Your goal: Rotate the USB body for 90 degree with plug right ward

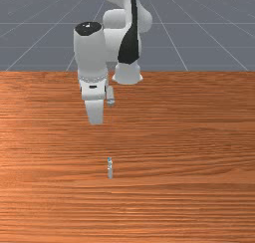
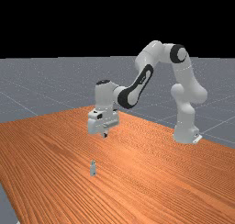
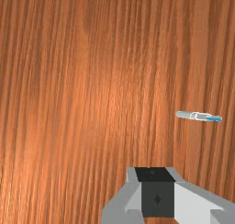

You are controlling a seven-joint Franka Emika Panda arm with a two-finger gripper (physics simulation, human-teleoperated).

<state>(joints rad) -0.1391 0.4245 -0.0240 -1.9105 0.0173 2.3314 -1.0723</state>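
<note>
Orange-brown wooden table [image 1: 189,202], grain running crosswise in the front view; grey floor [image 1: 30,33] with pale lines behind. One slender USB body [image 2: 92,168] in white and grey plastic, blue-tipped: alone on the bare wood, apparently upright, long axis near vertical, blue end [image 3: 214,119] uppermost. One white-and-grey Panda arm [image 2: 104,97], reaching out above the table. One two-finger gripper [image 2: 105,135], pointing down in the air: open or closed, impossible to tell. Key relation: USB body lower than the gripper and well apart from it, off toward the far view's left, not directly beneath. Next move, by judgement: travel forward and down to a place beside the upright body, on its left in the front view, before any quarter turn of the plug rightward. Principal hazard: narrow footing, hence likely toppling at an off-centre touch.
</note>
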